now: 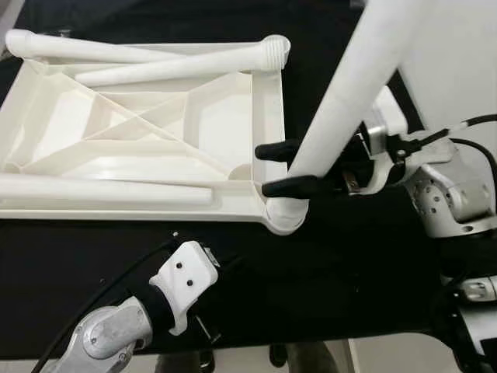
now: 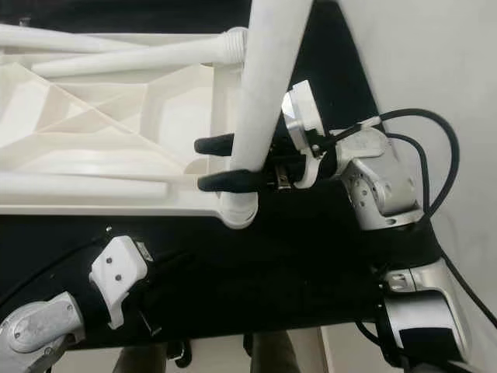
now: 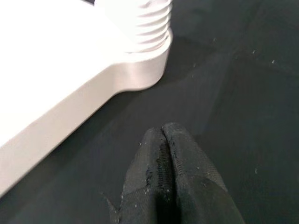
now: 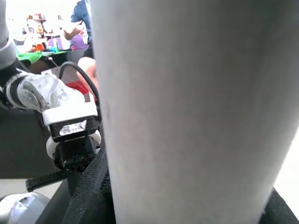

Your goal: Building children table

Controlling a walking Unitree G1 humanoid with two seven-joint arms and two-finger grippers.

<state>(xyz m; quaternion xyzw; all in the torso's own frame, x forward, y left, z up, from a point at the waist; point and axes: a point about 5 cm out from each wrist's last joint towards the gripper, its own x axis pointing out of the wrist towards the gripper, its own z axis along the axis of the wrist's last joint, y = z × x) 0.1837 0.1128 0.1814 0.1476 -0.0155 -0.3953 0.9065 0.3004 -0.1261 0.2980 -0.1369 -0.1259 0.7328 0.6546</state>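
The white table top [image 1: 269,109] lies upside down on a black mat. One white leg [image 1: 349,101] stands upright in the near right corner socket [image 1: 284,215]. My right gripper [image 1: 265,169] is shut on this leg just above the socket, one black finger on each side. The leg's smooth side [image 4: 187,112] is close up in the right wrist view. Three more legs lie across the table top: two at the far side [image 1: 178,66] and one along the near rim [image 1: 101,190]. My left gripper [image 3: 163,133] is shut on nothing, low over the mat and pointing at the socket corner [image 3: 140,70].
The black mat [image 1: 326,287] extends in front of and right of the table top. A white panel [image 1: 458,62] stands at the far right. Black cables [image 2: 435,155] loop around my right arm. A person [image 4: 84,18] stands far off beside a cluttered dark table.
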